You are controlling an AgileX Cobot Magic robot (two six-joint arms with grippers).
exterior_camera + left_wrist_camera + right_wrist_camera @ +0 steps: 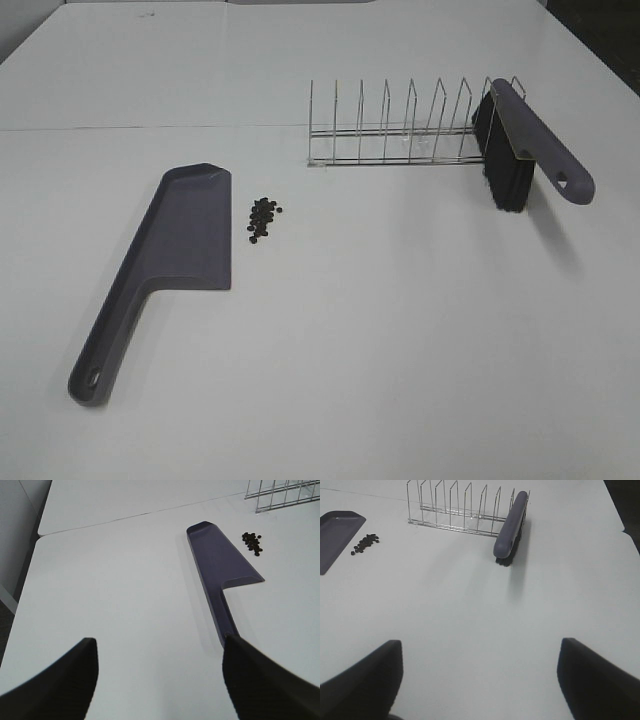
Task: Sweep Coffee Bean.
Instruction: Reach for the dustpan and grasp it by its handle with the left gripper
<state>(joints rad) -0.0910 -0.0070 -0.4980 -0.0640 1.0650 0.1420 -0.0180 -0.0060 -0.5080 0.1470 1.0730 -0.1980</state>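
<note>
Well, nothing of the sweep is done yet, as far as I can judge. Nearest me, the left gripper [160, 642] hangs over the table [400, 350] with its jaws spread wide and nothing between them. The right gripper [480, 644] is the same: wide apart, empty, above bare surface.

Next out, the dustpan [185, 235] lies flat on the left half of the table, untouched. Its handle points toward the near left corner and its blade runs away from me.

The beans [263, 218] sit in one small loose pile on the table, just beside the pan's long right side. None is in the pan that I can see.

Farthest out, toward the far right, the wire rack [400, 125] stands with the brush [525, 140] propped in its right end, bristles down and handle sticking out to the right.

So everything is left, in my reading: take the brush out of the rack, take the pan by its handle, then push the pile leftward into the blade. The short gap should make that an easy stroke.
</note>
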